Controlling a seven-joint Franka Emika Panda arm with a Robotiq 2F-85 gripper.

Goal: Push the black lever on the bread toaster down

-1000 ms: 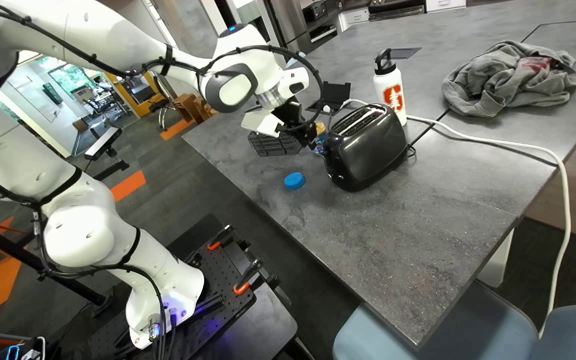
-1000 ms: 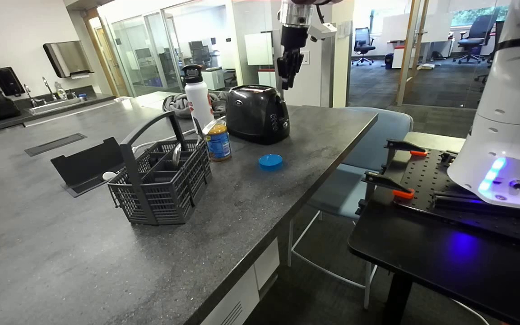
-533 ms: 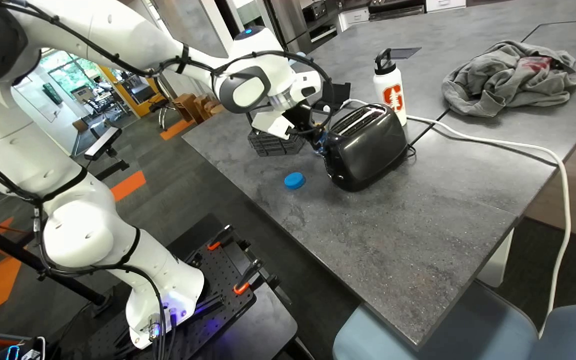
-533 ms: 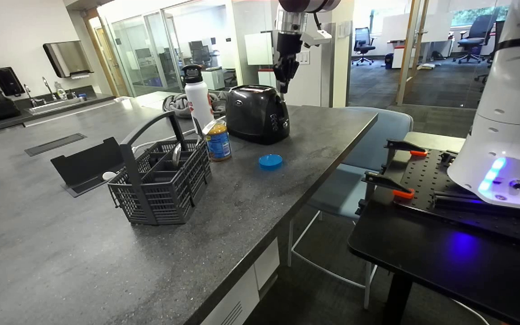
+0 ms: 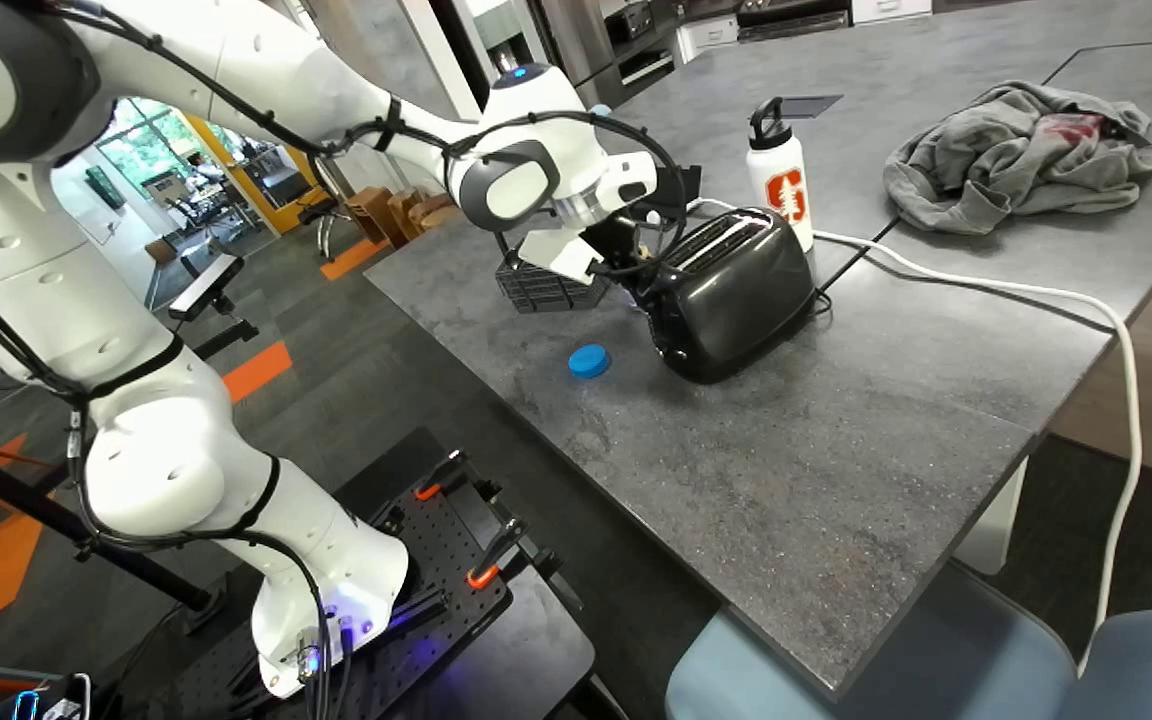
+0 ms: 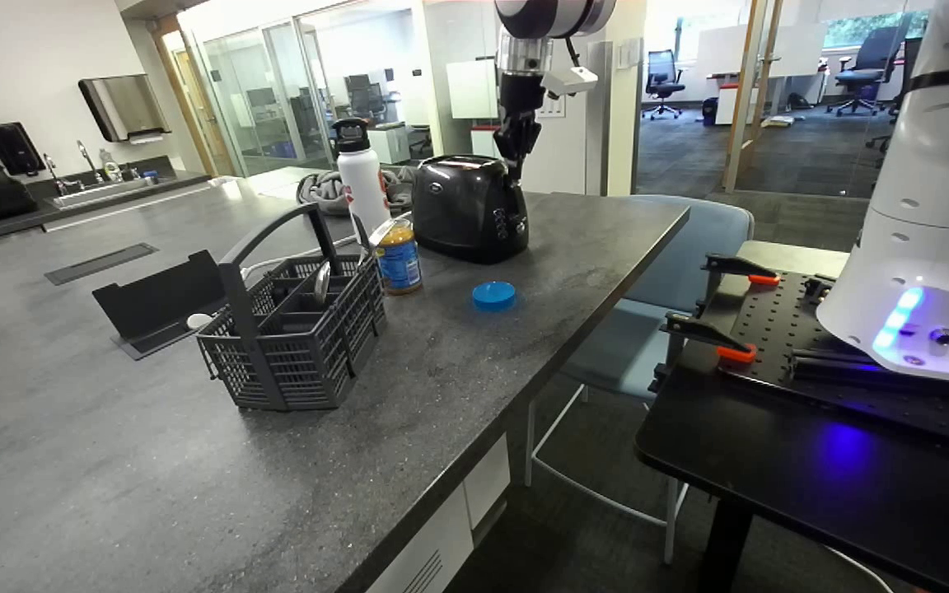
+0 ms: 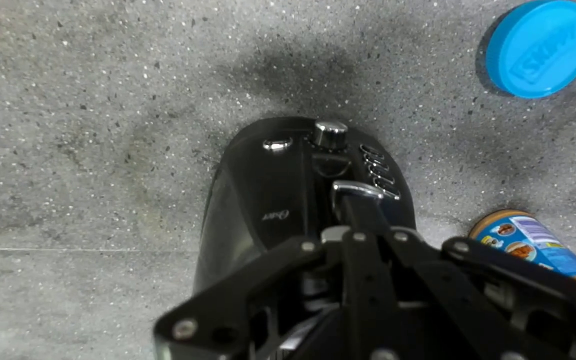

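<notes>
Gripper point(image 6: 516, 171), fingers pressed together, hangs at one end of the toaster point(image 6: 454, 212) — right by the lever point(image 7: 357, 188) on that end, contact unclear. Near the toaster lies a blue lid point(image 7: 540, 48).

Both exterior views are overlooking the toaster point(image 5: 736, 305) from well back; the wrist view is facing down close above.

The tool point(image 6: 516, 171) points down by the black toaster point(image 6: 456, 210), contact unclear.

A paper-towel dispenser point(image 6: 122, 107) is hanging near a sink point(image 6: 112, 193). Orange tiles point(image 5: 256, 372) are dotting dark carpet point(image 5: 336, 410). Greenery point(image 5: 128, 160) is showing through a window point(image 5: 143, 122).
</notes>
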